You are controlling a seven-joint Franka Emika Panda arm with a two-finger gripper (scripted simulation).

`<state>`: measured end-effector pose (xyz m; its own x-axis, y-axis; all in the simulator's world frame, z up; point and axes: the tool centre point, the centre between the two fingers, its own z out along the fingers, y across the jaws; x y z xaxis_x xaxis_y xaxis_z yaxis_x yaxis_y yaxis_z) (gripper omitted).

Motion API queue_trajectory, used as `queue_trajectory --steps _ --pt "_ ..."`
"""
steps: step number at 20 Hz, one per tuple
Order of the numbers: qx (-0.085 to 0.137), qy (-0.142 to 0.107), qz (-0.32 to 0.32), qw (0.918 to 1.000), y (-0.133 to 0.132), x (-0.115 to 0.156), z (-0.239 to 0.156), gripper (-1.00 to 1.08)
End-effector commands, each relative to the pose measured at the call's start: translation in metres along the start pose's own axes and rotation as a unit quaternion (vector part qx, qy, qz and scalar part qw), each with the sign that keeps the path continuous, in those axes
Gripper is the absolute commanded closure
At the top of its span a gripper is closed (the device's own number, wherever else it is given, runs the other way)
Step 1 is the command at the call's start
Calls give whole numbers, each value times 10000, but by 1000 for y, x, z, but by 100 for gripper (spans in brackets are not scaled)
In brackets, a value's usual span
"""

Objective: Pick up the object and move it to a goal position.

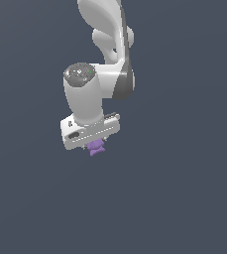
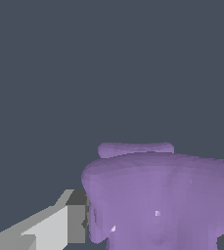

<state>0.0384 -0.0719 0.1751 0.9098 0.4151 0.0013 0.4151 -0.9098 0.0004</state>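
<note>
In the wrist view, one grey finger (image 2: 52, 227) of the pincer presses against the side of the purple object (image 2: 157, 195), which fills the space next to it (the other finger shows only as a sliver at the frame's edge). In the exterior view, the white pincer (image 1: 95, 145) hangs from the arm (image 1: 105, 34), closed narrowly on the lumpy object (image 1: 96, 148), which protrudes just below the hand against a plain dark background.

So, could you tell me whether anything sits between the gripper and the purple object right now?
Nothing visible does. The purple object sits directly under the gripper, and in the wrist view it fills the space beside one finger, apparently touching it. The jaws have closed on it. No goal marker shows.
</note>
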Motion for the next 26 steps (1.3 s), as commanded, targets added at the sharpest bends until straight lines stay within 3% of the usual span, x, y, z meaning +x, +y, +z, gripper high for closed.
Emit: queue_trajectory --steps 1,14,26 --pt "2 -3 1 10000 1 12 -22 108" --pt "3 -4 2 10000 8 62 -104 108" --pt "3 -4 2 10000 12 90 -147 108"
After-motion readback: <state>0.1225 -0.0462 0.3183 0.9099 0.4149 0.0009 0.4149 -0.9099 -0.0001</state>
